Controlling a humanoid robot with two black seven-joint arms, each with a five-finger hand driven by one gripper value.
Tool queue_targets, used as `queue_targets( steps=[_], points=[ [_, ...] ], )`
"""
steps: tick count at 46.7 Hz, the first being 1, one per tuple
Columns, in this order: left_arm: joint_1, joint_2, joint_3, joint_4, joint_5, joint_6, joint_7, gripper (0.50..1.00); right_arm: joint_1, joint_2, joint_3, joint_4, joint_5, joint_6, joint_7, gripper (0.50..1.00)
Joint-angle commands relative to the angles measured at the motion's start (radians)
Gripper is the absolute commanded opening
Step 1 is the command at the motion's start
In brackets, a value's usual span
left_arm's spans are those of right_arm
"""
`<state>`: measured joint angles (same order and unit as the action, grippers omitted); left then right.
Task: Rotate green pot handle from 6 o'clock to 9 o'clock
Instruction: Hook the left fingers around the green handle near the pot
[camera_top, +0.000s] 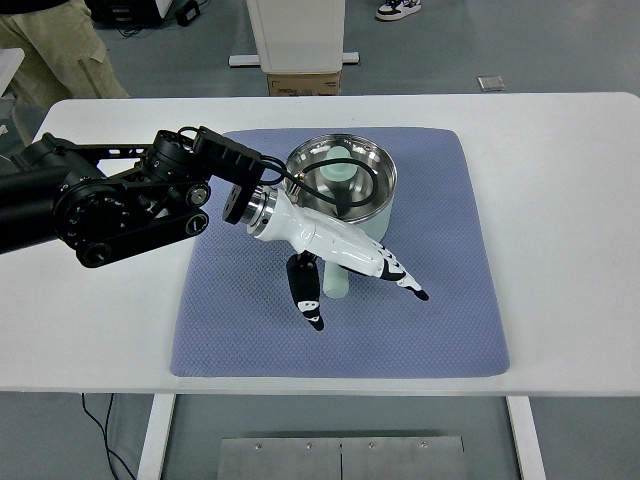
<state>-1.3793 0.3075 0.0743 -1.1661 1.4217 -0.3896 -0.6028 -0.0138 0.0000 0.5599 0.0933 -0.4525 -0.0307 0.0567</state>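
The pale green, steel-lined round pot (342, 180) sits on a quilted blue-grey mat (440, 300) mid-tabletop (570, 250). The glossy white left hand (335, 255) straddles its smooth handle (336, 283), fingers (306, 295) spread wide.

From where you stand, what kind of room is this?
Probably a robotics test lab: a black robot arm works at a plain white table with a blue-grey quilted mat, over a bare grey floor.

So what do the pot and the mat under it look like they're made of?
The green pot looks like metal: its inside is bright and mirror-like, probably stainless steel, with a pale green, likely painted or enamelled outside. Its handle is matte pale green, possibly plastic. The blue mat looks like soft fabric or foam, with a fine dimpled texture.
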Motion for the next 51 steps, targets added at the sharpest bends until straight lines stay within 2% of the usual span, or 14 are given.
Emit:
queue_targets(
  steps=[1, 51],
  points=[
    [-0.007, -0.004, 0.015, 0.006, 0.000, -0.002, 0.000, 1.000, 0.000, 0.000, 0.000, -0.001, 0.000, 0.000, 0.000, 1.000],
    [-0.057, -0.025, 0.090, 0.008, 0.066, -0.026, -0.005, 1.000, 0.000, 0.000, 0.000, 0.000, 0.000, 0.000, 0.000, 1.000]
  ],
)
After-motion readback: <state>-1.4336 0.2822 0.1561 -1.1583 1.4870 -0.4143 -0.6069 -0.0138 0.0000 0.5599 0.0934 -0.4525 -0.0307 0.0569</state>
